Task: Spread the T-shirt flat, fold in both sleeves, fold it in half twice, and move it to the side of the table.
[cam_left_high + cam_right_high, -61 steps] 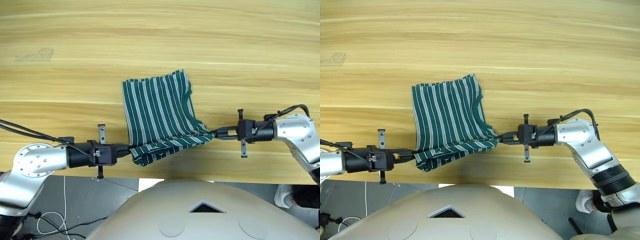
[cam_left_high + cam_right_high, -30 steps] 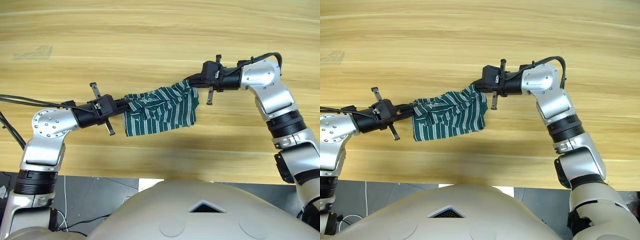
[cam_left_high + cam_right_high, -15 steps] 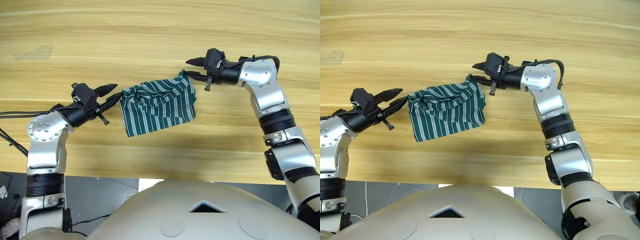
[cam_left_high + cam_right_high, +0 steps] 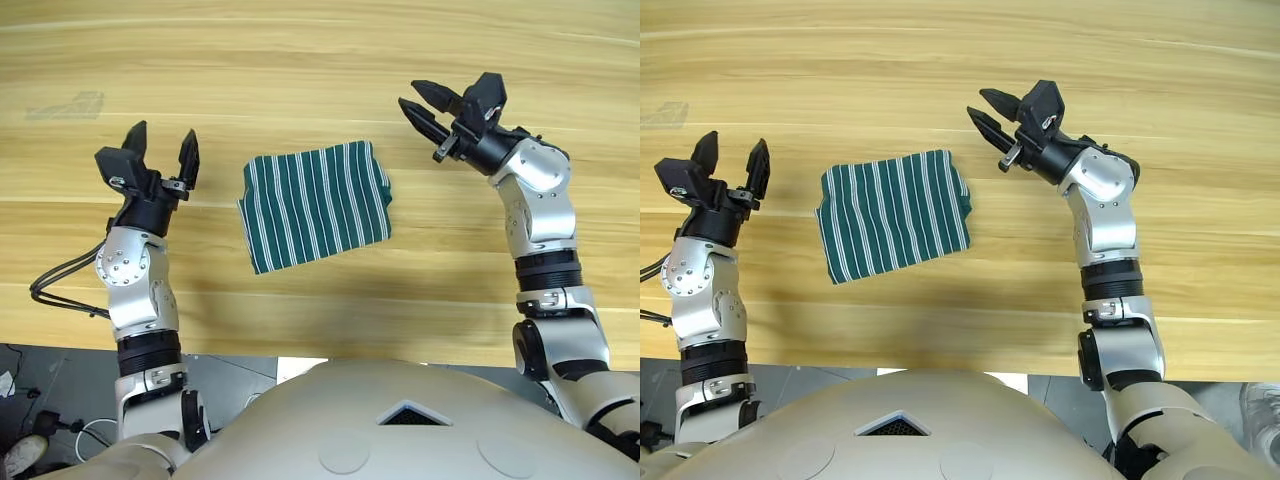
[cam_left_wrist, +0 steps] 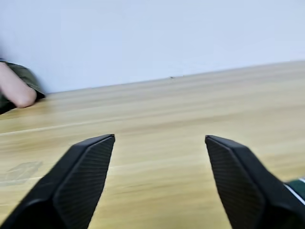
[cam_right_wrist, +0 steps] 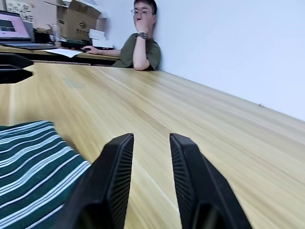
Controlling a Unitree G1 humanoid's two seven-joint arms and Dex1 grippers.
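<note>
**Shirt folded, side move left**

Fingers are standing apart on left gripper (image 4: pixel 163 140) and right gripper (image 4: pixel 409 93), nothing in them. Green-and-white striped cloth T-shirt (image 4: pixel 315 205) is lying folded btwn them, mid light wooden table (image 4: pixel 300 60). Folds look done.

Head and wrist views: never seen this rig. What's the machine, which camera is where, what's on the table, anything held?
A humanoid robot: two arms, each ending in a two-finger gripper. Two pictures come from the stereo camera on its head, looking down; the other two from a camera on each wrist, looking out between the fingers. On the light wooden table lies a folded green T-shirt with white stripes. The left gripper and right gripper stand open either side of it, holding nothing.
</note>
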